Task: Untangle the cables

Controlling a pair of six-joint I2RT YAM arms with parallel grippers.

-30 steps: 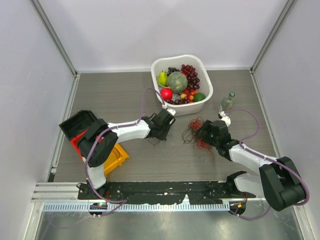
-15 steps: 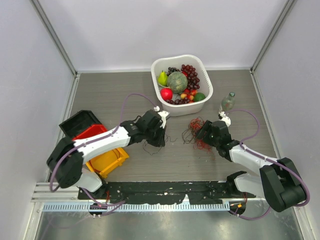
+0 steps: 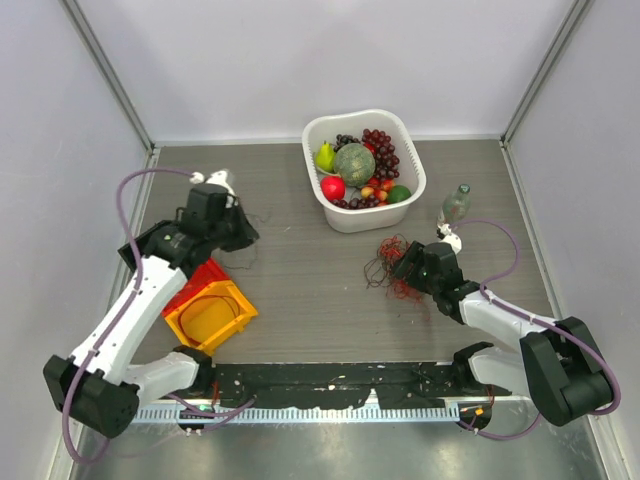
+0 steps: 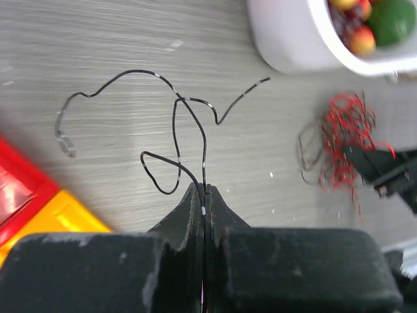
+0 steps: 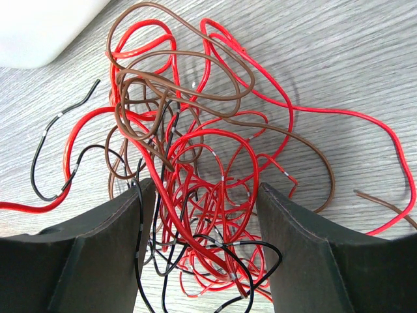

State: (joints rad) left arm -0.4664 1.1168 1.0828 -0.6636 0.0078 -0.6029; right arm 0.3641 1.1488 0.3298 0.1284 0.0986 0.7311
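Over on the left, the left end effector [image 4: 203, 193] is clenched tight, jaws pressed flat together on a single thin black wire [image 4: 204, 143]. That wire loops and squiggles out ahead of the fingertips over the grey wood-grain worktop [image 4: 117, 39]. One loose end curls away ahead and to the left. The other reaches ahead and to the right, toward the white plastic basin of fruit [image 4: 280, 45]. Whether the wire rests on the surface or hangs just above it, I can't tell. Down by the left side of this end effector sit a red tray [image 4: 16, 189] and a yellow tray [image 4: 62, 218], edge to edge.

Now the right end effector [image 5: 205, 215]: released, with its two dark fingers [image 5: 111, 248] spread wide. The tangled bundle of thin red, brown and black cables [image 5: 195, 130] sits right between them and spills ahead. Red and brown loops fan out past the fingertips, black strands thread through low between the fingers, and one red strand sweeps far off to the right.

From above, the bundle [image 3: 385, 262] lies on the worktop at the tip of the right end effector [image 3: 405, 264], well apart from the left end effector [image 3: 240, 235].
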